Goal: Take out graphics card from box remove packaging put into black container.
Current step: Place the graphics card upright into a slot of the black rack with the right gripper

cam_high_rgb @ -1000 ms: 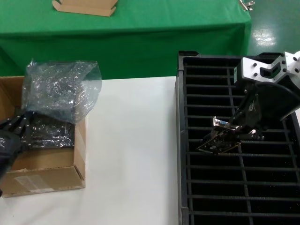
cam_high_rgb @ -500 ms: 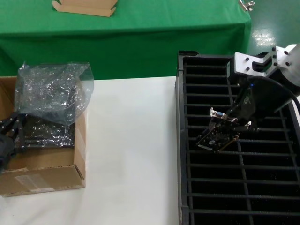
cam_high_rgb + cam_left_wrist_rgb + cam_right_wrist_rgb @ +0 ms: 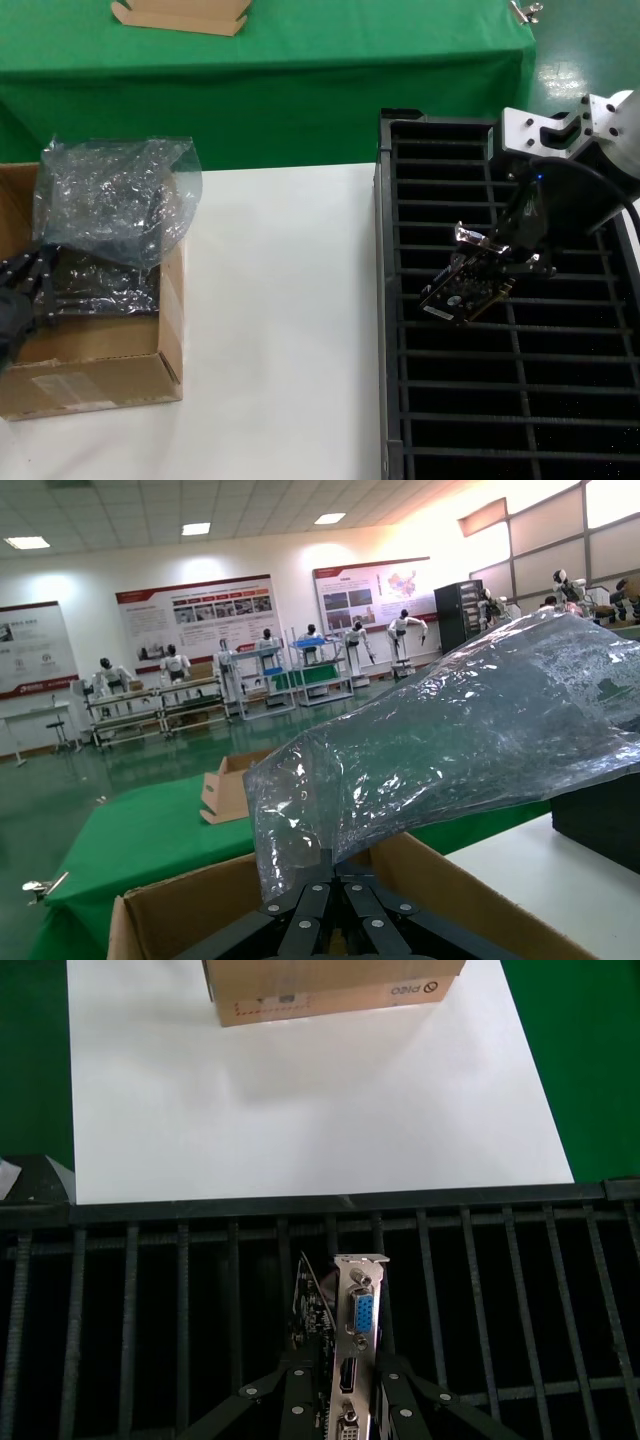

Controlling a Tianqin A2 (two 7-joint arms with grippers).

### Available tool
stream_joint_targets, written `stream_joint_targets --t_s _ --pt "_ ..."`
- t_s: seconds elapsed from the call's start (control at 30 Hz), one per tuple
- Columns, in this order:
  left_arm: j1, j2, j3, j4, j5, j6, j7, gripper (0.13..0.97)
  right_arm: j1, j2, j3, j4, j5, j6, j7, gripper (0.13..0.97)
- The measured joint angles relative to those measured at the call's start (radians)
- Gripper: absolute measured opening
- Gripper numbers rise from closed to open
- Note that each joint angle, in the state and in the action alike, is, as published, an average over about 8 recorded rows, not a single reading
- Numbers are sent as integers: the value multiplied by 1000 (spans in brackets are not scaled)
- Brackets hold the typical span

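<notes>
Nearest to us, our right tool (image 3: 497, 262) hangs over the large black plastic crate with its narrow slotted dividers (image 3: 400, 300), its fingers closed on the small dark circuit board with the silver metal end bracket (image 3: 465, 290). The card is bare of wrapping and held above the crate's left column of slots, not yet seated; in the right wrist view its bracket (image 3: 358, 1340), with a blue port, stands between our fingertips and points toward the white surface (image 3: 300, 1100). What the next move turns on, we judge, is that the card's long axis lies tilted across the divider bars rather than along a slot, so it must be turned in line with a slot just beneath before going down. Farther to our left, our left tool (image 3: 35, 280) sits at the brown corrugated cardboard carton (image 3: 90, 370) on the surface, pinching the crinkly translucent plastic bag (image 3: 115, 200), which billows above the carton's open top. Beyond stand a green-draped table (image 3: 300, 60) and a flat tan cardboard tray (image 3: 180, 14).
</notes>
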Motion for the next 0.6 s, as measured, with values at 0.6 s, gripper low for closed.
stream_joint_targets --t_s 0.6 --pt "-11 15 19 0 11 -16 -1 139 2 15 31 -28 -13 -2 -33 206"
